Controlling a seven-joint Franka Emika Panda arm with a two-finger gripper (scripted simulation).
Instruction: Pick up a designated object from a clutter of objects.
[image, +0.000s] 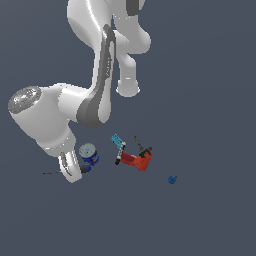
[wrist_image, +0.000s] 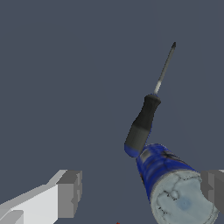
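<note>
Exterior view: white arm (image: 95, 95) reaching low at the exterior view's left, its gripper (image: 72, 172) just beside a blue can (image: 89, 155) with grey lid closed, contents unseen; screwdriver (image: 65, 172) lying flat by the gripper, thin shaft pointing to the exterior view's left; teal-and-black piece (image: 119, 146) touching the red drill (image: 137, 159) near centre; tiny blue knob (image: 172, 179) well apart to the right. Wrist view: gripper (wrist_image: 142, 194) spread wide, grey pads (wrist_image: 70, 192) holding nothing; the can (wrist_image: 175, 188) lies between them, close against one pad; screwdriver (wrist_image: 144, 122), black handle, blue butt end meeting the can's side, lies on the grey floor (wrist_image: 65, 87) beyond the fingertips.
</note>
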